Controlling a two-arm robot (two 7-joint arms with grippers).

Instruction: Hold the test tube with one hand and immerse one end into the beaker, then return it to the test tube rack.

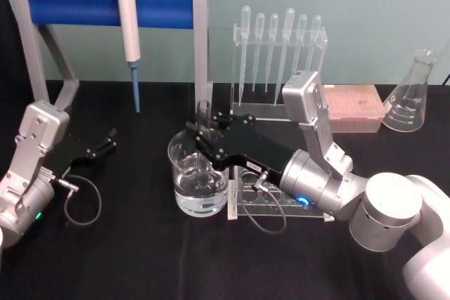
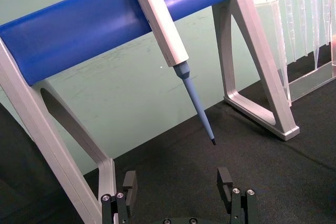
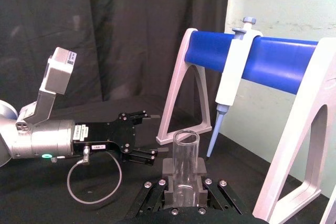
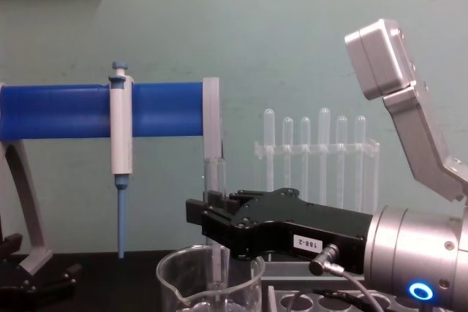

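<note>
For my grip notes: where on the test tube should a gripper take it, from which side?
The upper part, below the rim, level from the robot's right, as the right gripper clamps the test tube: it stands upright, lower end inside the beaker, only the top free. The left gripper sits parked left.

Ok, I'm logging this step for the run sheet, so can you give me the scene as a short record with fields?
right claw: shut on the test tube, held upright
tube's lower end: down inside the beaker
left claw: open, idle at far left
test tube rack: beside the beaker, tube not yet returned
</note>
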